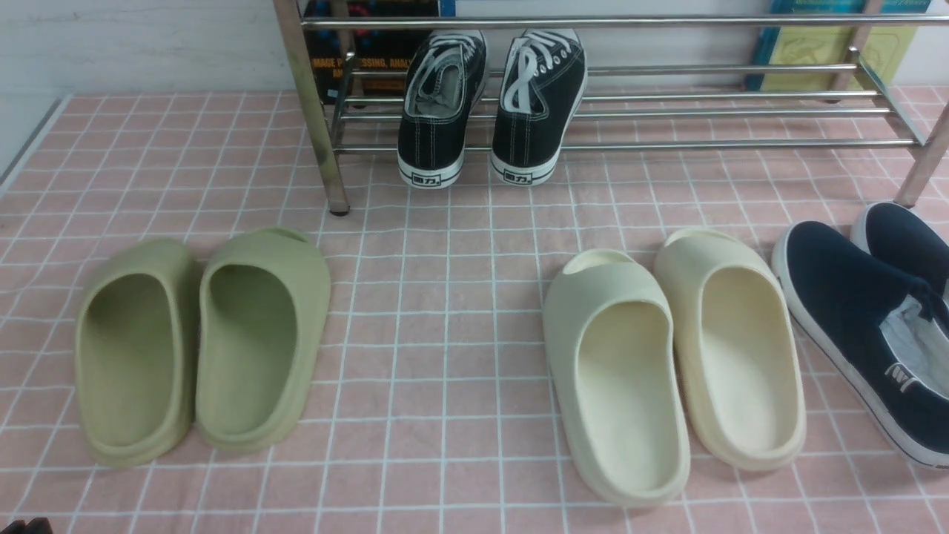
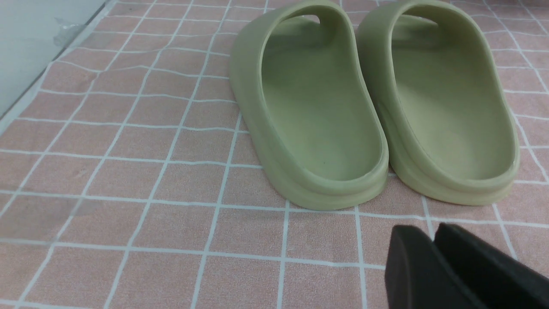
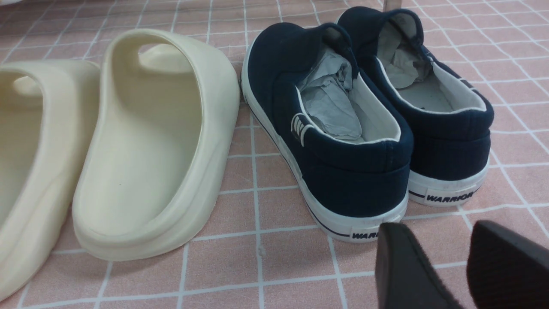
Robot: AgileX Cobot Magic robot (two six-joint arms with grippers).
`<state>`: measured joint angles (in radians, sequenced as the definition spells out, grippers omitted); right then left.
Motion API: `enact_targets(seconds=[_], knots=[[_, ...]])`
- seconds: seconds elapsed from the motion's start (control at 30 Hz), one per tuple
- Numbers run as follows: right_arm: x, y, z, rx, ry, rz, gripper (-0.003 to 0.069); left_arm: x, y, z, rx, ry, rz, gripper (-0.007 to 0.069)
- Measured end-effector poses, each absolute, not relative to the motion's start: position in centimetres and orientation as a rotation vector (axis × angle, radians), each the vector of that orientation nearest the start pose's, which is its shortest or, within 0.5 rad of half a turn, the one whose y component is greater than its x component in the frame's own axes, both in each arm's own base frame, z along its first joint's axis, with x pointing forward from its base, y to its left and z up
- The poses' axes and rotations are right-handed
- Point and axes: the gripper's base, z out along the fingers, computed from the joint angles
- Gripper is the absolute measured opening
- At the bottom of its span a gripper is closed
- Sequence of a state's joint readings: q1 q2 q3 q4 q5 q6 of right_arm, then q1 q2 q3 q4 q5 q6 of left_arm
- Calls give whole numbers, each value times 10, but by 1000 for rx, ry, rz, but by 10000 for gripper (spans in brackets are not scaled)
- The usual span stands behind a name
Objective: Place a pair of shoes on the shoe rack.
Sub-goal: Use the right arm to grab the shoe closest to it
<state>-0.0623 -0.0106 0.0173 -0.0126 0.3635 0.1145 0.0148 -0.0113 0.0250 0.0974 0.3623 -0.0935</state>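
Front view: the shoe rack (image 1: 667, 113) is standing at the back of the pink grid mat (image 1: 445, 297), carrying black lace-up sneakers (image 1: 537, 111). Olive slides (image 1: 259, 341), cream slides (image 1: 615, 386) and the navy slip-on sneakers (image 1: 845, 297) are lying on the mat in front, with the navy pair at far right.

Left wrist view: the left gripper (image 2: 432, 240) is hovering behind the olive slides (image 2: 317, 120), fingers slightly parted, empty.

Right wrist view: the right gripper (image 3: 437, 240) is hanging just behind the navy slip-on sneakers (image 3: 343, 171), fingers parted, gripping nothing. The cream slides (image 3: 150, 150) are sitting beside them.
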Motion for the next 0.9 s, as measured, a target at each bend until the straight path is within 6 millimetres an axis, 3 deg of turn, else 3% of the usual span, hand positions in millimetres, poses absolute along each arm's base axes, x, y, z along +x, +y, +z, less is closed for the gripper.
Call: enact_targets(seconds=[0.43, 0.63, 0.9], knots=[[53, -2, 175, 186, 1844, 69, 240, 53, 4, 173, -40, 1858, 41, 117], [53, 2, 177, 266, 1821, 196, 240, 53, 4, 173, -40, 1858, 41, 127], [54, 12, 178, 484, 1768, 538, 240, 53, 4, 173, -40, 1858, 41, 133]])
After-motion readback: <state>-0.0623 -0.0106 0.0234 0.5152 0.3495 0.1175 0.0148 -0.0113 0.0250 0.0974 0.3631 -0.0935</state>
